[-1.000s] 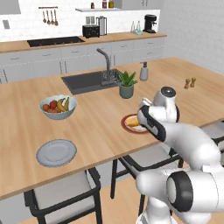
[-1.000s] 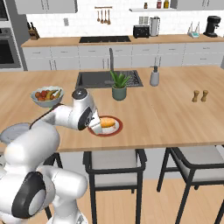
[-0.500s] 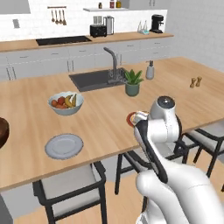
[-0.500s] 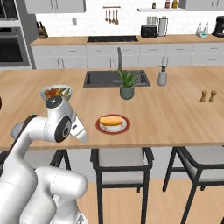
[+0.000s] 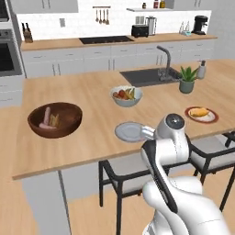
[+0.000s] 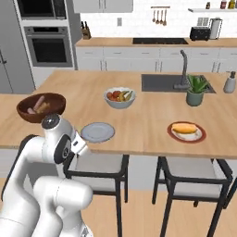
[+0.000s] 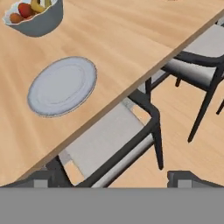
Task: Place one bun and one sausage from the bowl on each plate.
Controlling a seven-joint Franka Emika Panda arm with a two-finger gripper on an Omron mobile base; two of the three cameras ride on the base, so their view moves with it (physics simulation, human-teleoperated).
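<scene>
Left base view: the arm's white upper link covers the near right edge of the grey plate point(image 5: 129, 131); what lies in the wooden bowl point(image 5: 55, 120) is pink sausage and yellowish bread. Hand view: the fruit bowl point(image 7: 34, 17) is cut by the top edge, and only the finger tips point(image 7: 41, 180) rise above the bottom band, the gripper point(image 7: 113, 179) itself hidden

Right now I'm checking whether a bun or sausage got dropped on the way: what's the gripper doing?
Gripper: open and holding nothing, its fingertips wide apart above the edge of the counter and a chair.
</scene>
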